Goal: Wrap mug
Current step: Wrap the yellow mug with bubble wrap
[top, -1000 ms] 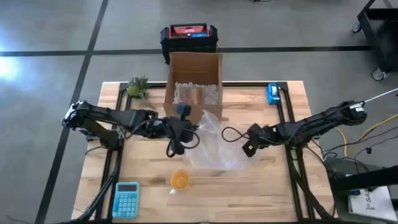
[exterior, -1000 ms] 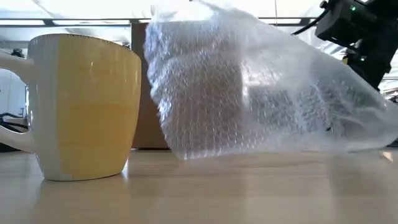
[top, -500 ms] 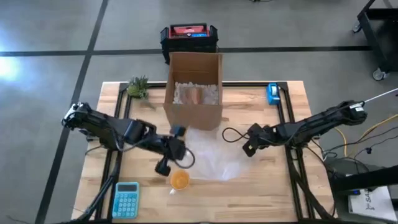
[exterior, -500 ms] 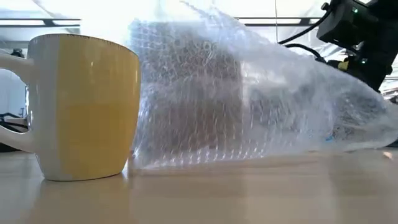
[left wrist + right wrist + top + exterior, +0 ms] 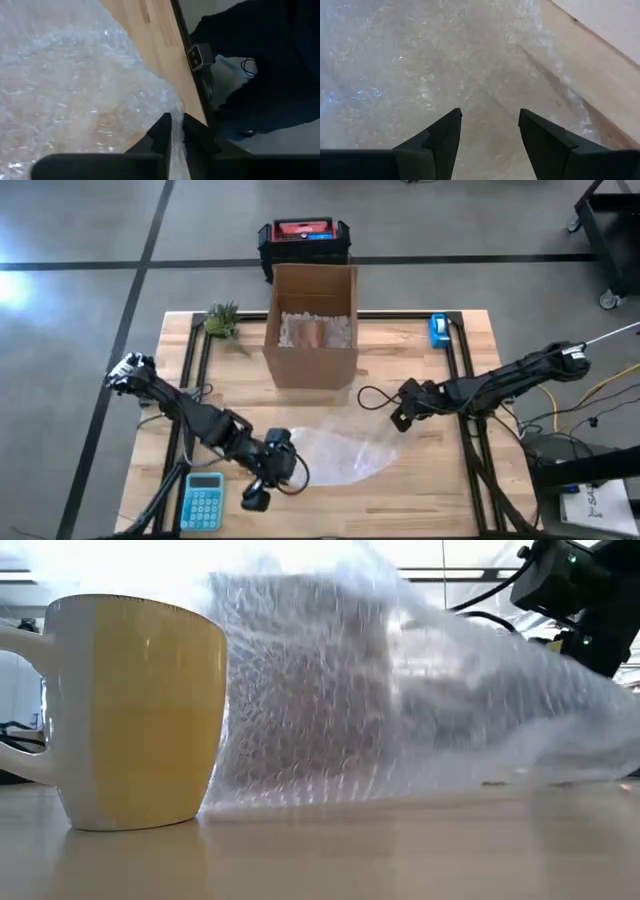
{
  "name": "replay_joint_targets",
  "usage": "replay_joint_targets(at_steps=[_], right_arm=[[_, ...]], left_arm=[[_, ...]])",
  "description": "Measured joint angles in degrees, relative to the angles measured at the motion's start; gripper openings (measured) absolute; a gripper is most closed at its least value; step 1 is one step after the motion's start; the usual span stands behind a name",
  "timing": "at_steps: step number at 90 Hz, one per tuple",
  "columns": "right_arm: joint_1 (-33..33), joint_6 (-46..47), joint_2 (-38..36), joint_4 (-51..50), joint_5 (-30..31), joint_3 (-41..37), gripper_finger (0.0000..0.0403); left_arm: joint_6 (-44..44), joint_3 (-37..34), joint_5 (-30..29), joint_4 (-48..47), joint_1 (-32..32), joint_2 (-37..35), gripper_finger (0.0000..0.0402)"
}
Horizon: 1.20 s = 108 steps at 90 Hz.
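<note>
You are pinching the limp, slippery bubble wrap [image 5: 335, 455] by its edge with the left end effector [image 5: 172, 131] at the tabletop's [image 5: 420, 490] front beside the rigid yellow mug [image 5: 135, 710], while the right end effector [image 5: 487, 131] is hovering spread over the sheet.

We see even, soft light from overhead, with faint shadows on the counter [image 5: 430, 470]. At table height, bright backlight washes out the top, and the bubble wrap [image 5: 400, 730] is smeared with motion blur. The mug [image 5: 135, 710] stays sharp.
</note>
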Motion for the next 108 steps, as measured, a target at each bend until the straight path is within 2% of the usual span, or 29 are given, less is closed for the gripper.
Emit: replay_joint_targets(at_steps=[8,21,31,40,59,65,81,95,108], right_arm=[[0.0,-0.4,0.0,0.0,0.0,0.0,0.0185],[0.0,-1.7,0.0,0.0,0.0,0.0,0.0186],[0.0,-2.6,0.0,0.1,0.0,0.0,0.0185],[0.0,-3.5,0.0,0.3,0.0,0.0,0.0186],[0.0,-8.5,0.0,6.3,0.0,0.0,0.0186],[0.0,-10.5,0.0,8.4,-0.1,0.0,0.0185],[0.0,-13.0,0.0,11.0,0.0,0.0,0.0186],[0.0,-13.1,0.0,12.1,0.0,0.0,0.0186],[0.0,-13.0,0.0,12.1,0.0,-0.3,0.0186]], left_arm=[[-3.6,0.0,2.7,0.8,-0.9,2.8,0.0093],[-10.4,0.8,14.0,1.8,-1.0,5.1,0.0161],[-18.5,1.3,15.0,1.7,-2.8,4.6,0.0193],[-23.4,1.6,10.2,1.3,-5.5,2.6,0.02],[-32.3,1.6,-11.1,-6.2,-13.1,-0.4,0.0179],[-35.5,1.2,-14.6,-8.7,-15.5,-0.4,0.0168],[-38.2,-3.0,-19.4,-5.9,-19.1,2.4,0.014],[-42.3,-7.9,-19.3,1.3,-19.8,4.6,0.0119],[-49.1,-12.8,-16.8,6.9,-21.0,5.5,0.0105]])
